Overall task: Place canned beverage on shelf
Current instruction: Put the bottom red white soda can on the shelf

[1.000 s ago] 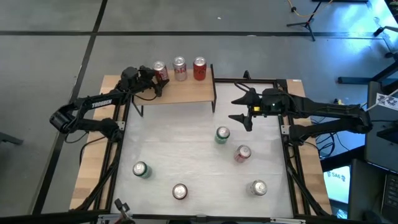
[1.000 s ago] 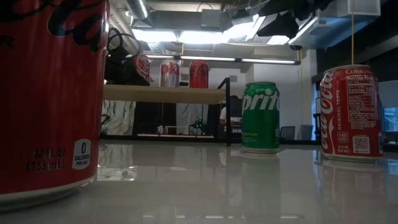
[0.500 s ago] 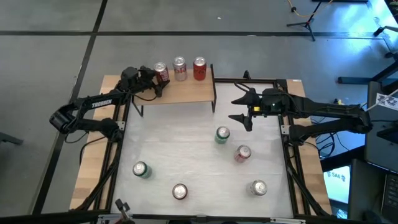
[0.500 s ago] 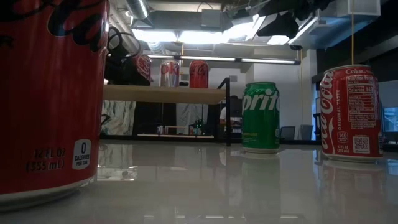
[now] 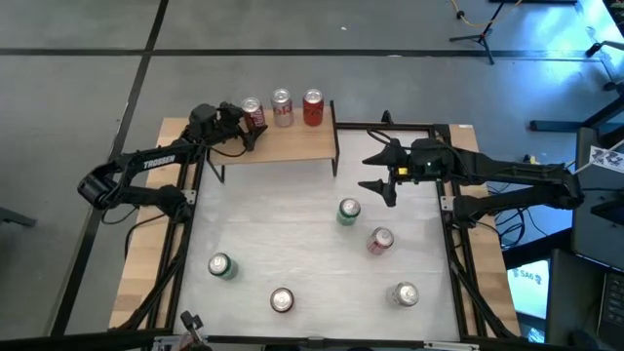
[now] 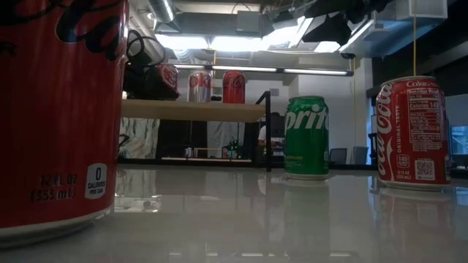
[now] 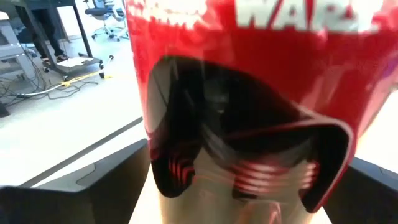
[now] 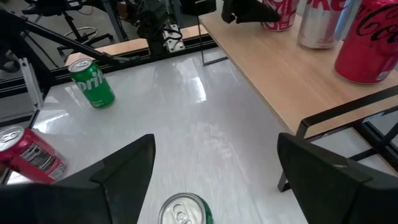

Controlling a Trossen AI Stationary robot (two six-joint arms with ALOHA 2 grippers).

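Observation:
The shelf (image 5: 283, 142), a light-wood board on thin black legs, stands at the table's far side. Three cans stand upright on it: a red-and-white can (image 5: 252, 111) at its left end, a silver can (image 5: 282, 107) and a red can (image 5: 313, 107). My left gripper (image 5: 248, 125) is open, reaching level from the left, with one finger (image 7: 93, 180) on each side of the red-and-white can (image 7: 249, 93). That can rests on its base on the board. My right gripper (image 5: 380, 172) hangs open above the table, right of the shelf, with nothing between its fingers.
Several cans stand on the white tabletop: a green can (image 5: 348, 212), a red one (image 5: 380, 241), a pale one (image 5: 405, 294), a red one (image 5: 282, 300) and a green one (image 5: 220, 265). The shelf's near side is bare wood.

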